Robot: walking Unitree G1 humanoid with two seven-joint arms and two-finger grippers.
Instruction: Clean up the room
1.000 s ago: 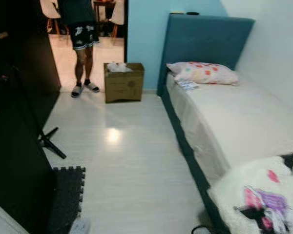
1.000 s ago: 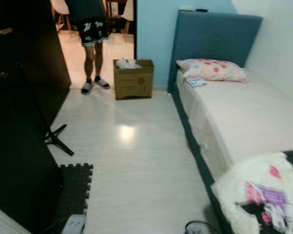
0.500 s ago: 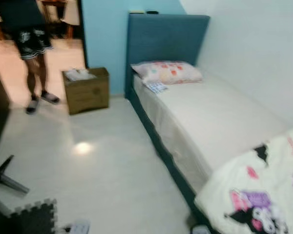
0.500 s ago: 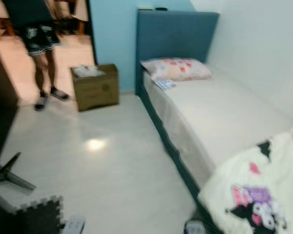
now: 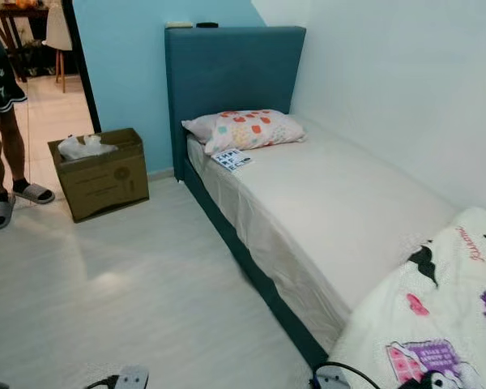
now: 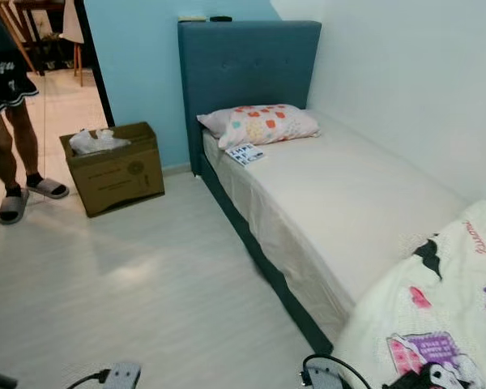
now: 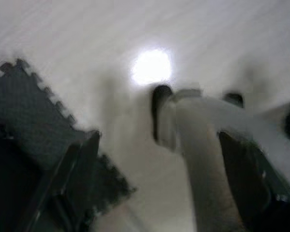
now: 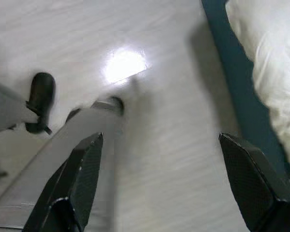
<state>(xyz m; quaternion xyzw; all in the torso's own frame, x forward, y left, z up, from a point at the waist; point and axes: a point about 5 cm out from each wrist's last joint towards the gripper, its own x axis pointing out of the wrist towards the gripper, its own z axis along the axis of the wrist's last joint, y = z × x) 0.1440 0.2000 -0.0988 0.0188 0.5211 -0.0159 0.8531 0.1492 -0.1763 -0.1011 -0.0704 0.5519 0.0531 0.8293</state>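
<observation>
A single bed (image 5: 332, 203) with a blue headboard (image 5: 231, 69) runs along the right wall. A spotted pillow (image 5: 247, 130) lies at its head, with a small printed booklet (image 5: 232, 159) beside it on the sheet. A white cartoon-print blanket (image 5: 437, 324) is bunched at the near end. An open cardboard box (image 5: 101, 174) with crumpled white material (image 5: 81, 147) stands on the floor by the doorway. My left gripper (image 7: 164, 193) hangs open over the pale floor near a black foam mat (image 7: 24, 111). My right gripper (image 8: 164, 193) hangs open over the floor beside the bed's blue base (image 8: 232, 72).
A person's legs in sandals (image 5: 0, 162) stand in the doorway at the left, next to the box. Pale floor stretches between the doorway and the bed. A white wall borders the bed's far side. A black cable (image 5: 348, 371) curls at the bed's near corner.
The camera has swung to the right: the dark cabinet, stand legs and foam mat have left the eye views, and the bed is now central. Nothing in the room has visibly moved.
</observation>
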